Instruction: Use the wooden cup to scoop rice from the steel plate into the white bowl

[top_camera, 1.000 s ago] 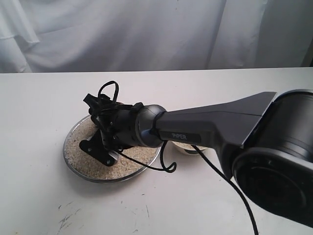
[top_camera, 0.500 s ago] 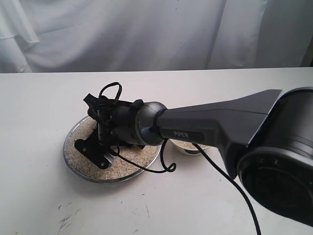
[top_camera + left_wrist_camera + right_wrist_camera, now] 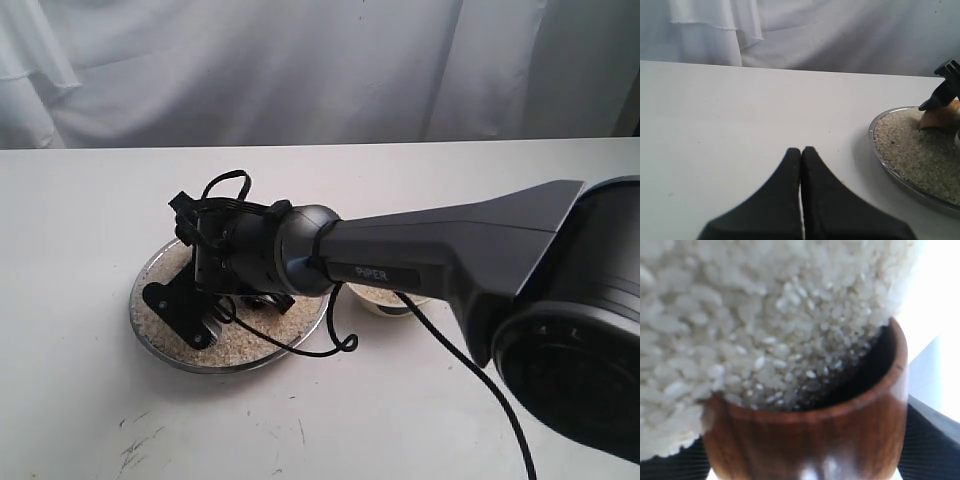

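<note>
**Cup mouth-down in the grains, scoop under way**

Nearest in the exterior view, the right arm's dark grey housing [image 3: 570,350] fills the corner at 4 to 5 o'clock, and its forearm reaches toward 9 o'clock over the white table [image 3: 90,200], trailing a black cable [image 3: 330,345].

At the forearm's end the right gripper [image 3: 195,305] is low over the wide, shallow, shiny steel plate [image 3: 225,367], which lies toward 8 o'clock of the table's middle. The gripper is clamped across the small, rounded, reddish-brown wooden cup [image 3: 805,445], with its jaws spread wide on the cup's wall. The cup is tipped with its dark mouth into the loose off-white rice [image 3: 765,315], and grains are already inside the lip.

The small cream-white bowl [image 3: 385,300] sits just beside the plate at its 3 o'clock, mostly hidden by the forearm. Some rice shows inside it.

The left gripper [image 3: 801,150] is pinched closed on nothing, over bare table well apart from the plate.

Farthest back hangs a white curtain [image 3: 300,70].

The rice looks light and free-flowing, so it will probably slide out if the cup tilts on the way to the bowl. The cup looks stiff and glossy, so probably slippery. A hold across its mid-wall, away from the rim, seems best.
</note>
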You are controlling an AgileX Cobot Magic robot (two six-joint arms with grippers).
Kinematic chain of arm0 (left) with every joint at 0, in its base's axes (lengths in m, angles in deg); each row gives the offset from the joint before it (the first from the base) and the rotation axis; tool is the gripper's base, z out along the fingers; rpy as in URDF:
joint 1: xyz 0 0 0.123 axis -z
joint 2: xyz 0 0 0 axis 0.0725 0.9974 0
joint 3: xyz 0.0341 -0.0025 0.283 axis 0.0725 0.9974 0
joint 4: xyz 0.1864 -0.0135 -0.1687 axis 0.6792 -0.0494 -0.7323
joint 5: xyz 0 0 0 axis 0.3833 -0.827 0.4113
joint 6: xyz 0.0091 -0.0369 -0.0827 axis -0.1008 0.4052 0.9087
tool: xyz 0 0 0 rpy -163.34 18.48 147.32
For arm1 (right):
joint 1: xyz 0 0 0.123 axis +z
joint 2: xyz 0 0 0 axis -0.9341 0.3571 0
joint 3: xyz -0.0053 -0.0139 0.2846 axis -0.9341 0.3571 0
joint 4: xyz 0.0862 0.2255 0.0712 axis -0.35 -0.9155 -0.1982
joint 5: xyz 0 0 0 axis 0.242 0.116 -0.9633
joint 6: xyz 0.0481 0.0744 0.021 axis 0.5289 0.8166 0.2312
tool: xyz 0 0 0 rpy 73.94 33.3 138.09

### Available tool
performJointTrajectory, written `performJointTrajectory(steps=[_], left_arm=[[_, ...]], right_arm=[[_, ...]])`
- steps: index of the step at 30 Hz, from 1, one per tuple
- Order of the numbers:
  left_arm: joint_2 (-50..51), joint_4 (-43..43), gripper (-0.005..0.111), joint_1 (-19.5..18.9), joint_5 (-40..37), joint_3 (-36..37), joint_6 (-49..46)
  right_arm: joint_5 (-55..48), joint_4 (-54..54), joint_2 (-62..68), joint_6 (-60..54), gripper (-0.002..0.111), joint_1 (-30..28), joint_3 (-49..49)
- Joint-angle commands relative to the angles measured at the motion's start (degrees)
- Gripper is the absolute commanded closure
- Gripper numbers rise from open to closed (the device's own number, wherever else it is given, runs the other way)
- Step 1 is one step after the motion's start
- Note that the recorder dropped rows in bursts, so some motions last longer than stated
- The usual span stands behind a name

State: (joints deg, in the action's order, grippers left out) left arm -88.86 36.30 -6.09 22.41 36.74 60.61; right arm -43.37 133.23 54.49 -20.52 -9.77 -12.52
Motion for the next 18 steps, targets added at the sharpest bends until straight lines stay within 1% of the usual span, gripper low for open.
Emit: performJointTrajectory(steps=[1,4,11,16,18], left_arm=[[-0.24,-0.06,0.107,-0.11,0.40,0.28,0.03],[-0.24,-0.06,0.107,-0.11,0.40,0.28,0.03],[-0.24,-0.06,0.107,-0.11,0.40,0.28,0.03],[-0.24,-0.06,0.107,-0.11,0.40,0.28,0.03],[-0.24,-0.06,0.107,-0.11,0.40,0.28,0.03]], right_arm=[[1.26,-2.16,-1.50,1.59,0.108,0.59,0.42],[2.41,-4.47,-1.50,5.63,0.108,0.36,0.42],[2.75,-7.67,-1.59,8.51,0.108,-0.50,0.42],[2.75,-7.79,-1.59,10.52,0.108,-1.30,0.42],[3.05,-7.79,-1.59,13.58,0.108,-1.90,0.42]])
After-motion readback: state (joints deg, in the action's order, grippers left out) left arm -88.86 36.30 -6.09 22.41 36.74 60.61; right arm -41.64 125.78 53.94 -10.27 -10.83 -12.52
